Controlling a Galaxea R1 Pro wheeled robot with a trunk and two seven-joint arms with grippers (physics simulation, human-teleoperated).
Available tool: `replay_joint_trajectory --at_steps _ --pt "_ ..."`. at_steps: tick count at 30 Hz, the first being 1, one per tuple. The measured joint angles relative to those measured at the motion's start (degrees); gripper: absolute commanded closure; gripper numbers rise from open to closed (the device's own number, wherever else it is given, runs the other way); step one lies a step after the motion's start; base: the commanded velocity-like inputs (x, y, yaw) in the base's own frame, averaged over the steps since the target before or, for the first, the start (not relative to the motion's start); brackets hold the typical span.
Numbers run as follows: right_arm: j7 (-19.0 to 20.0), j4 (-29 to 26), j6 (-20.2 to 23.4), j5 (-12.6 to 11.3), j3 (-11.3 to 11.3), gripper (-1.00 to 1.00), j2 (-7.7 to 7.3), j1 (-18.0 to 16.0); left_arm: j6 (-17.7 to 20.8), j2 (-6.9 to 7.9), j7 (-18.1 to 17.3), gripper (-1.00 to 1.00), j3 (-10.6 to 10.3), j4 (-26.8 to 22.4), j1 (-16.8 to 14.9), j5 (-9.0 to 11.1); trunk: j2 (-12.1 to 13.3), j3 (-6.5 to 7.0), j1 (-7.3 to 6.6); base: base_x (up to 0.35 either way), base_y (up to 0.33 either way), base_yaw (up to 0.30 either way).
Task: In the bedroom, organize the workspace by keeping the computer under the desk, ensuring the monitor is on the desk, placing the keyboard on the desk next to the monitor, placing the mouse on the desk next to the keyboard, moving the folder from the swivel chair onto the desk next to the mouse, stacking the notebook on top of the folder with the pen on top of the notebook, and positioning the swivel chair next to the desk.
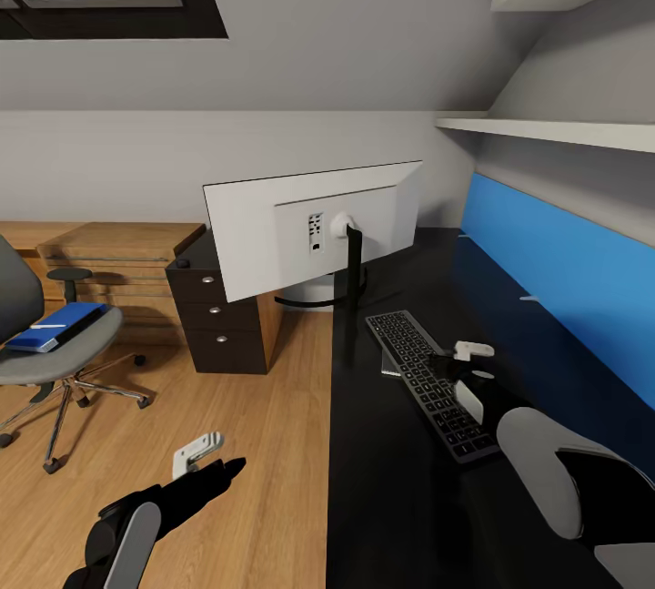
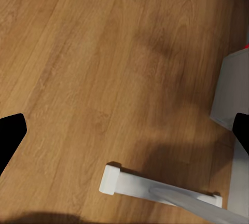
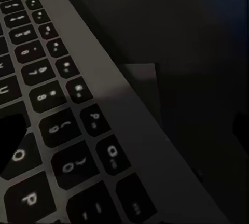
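Blue folder [image 1: 56,325] on swivel chair [image 1: 55,357], right wrist close on keyboard [image 1: 431,380], both jaws' state unclear

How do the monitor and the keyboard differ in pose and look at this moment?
The monitor stands upright on a thin black stand, while the keyboard lies flat on the desk. The monitor shows a plain light grey-white back to the head camera; the keyboard shows rows of dark keys in a grey frame. The monitor sits near the desk's far end, and the keyboard is nearer, under the right gripper. Both rest on the black desk.
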Motion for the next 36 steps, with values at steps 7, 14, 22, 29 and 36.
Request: replay_joint_trajectory --at_steps 7,14,22,29,36 --pt "0.01 0.04 0.06 -0.01 -0.02 -1.00 -0.35 -0.01 0.00 -0.08 -0.01 -1.00 0.05 -0.04 0.00 0.04 -2.39 -1.07 1.31 0.000 0.000 0.000" --pt "0.04 -0.08 0.07 0.06 -0.10 -1.00 -0.38 -0.05 0.00 -0.11 -0.01 -1.00 -0.02 -0.03 0.00 0.05 -2.82 -1.24 1.53 0.000 0.000 0.000" --pt "-0.03 -1.60 0.14 0.06 -0.08 -1.00 -0.33 -0.04 0.00 -0.16 -0.01 -1.00 -0.15 -0.04 0.00 0.04 -5.21 -2.32 2.84 0.000 0.000 0.000" --pt "-0.11 -1.87 0.14 0.23 -0.36 -1.00 -0.26 -0.03 0.00 -0.10 -0.03 -1.00 -0.02 -0.04 0.00 0.02 -5.62 -2.51 3.07 0.000 0.000 0.000" --pt "-0.12 -1.83 0.07 0.21 -0.32 -1.00 -0.26 -0.04 -0.11 0.00 -0.24 -1.00 -0.03 0.07 0.00 0.05 -5.62 -2.50 3.07 0.000 0.000 0.000"
